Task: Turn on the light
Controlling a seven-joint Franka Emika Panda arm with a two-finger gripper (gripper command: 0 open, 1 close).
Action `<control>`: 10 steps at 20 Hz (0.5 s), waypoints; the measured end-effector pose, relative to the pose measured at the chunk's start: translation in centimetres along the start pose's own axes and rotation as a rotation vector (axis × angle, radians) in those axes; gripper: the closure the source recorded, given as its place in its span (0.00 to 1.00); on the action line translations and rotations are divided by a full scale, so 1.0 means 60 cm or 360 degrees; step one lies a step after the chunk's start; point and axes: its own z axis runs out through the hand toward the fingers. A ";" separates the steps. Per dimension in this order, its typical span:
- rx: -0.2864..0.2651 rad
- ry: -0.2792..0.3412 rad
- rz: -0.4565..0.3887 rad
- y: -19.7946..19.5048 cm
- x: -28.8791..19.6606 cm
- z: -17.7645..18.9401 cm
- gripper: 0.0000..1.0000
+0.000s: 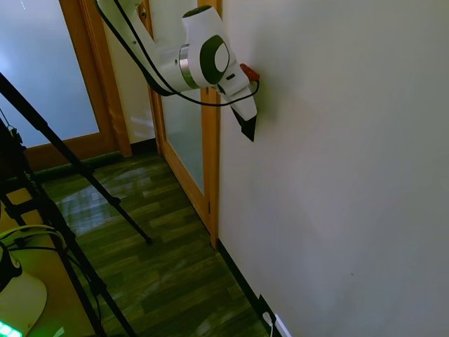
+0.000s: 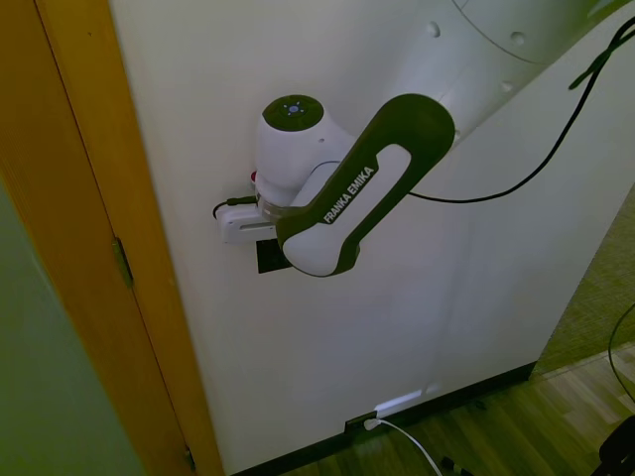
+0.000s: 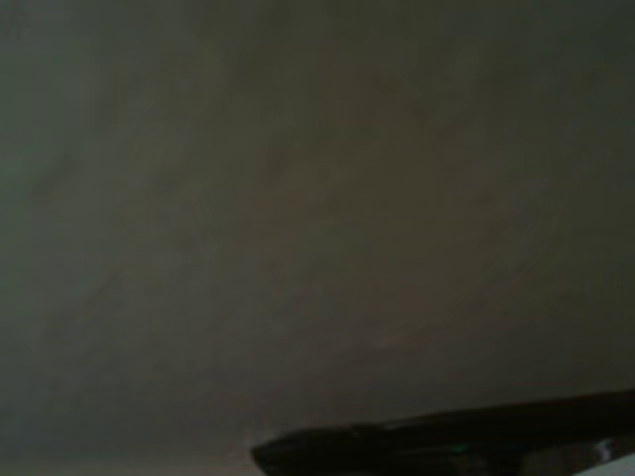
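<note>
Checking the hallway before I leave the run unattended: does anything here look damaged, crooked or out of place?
Nothing stands out. No switch can be made out on the wall, with the end effector close against the wall. The wall shows no marks, and the white plug sits at the baseboard.

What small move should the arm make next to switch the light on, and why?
Probably a short push of the end effector straight into the wall. It already sits close against the wall, but no switch can be made out, so contact cannot be confirmed.
</note>
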 end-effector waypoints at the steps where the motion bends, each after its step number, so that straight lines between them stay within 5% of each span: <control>1: 0.0005 0.0013 0.0001 -0.002 -0.003 -0.002 1.00; 10: 0.0041 0.0081 -0.0004 -0.001 -0.019 -0.006 1.00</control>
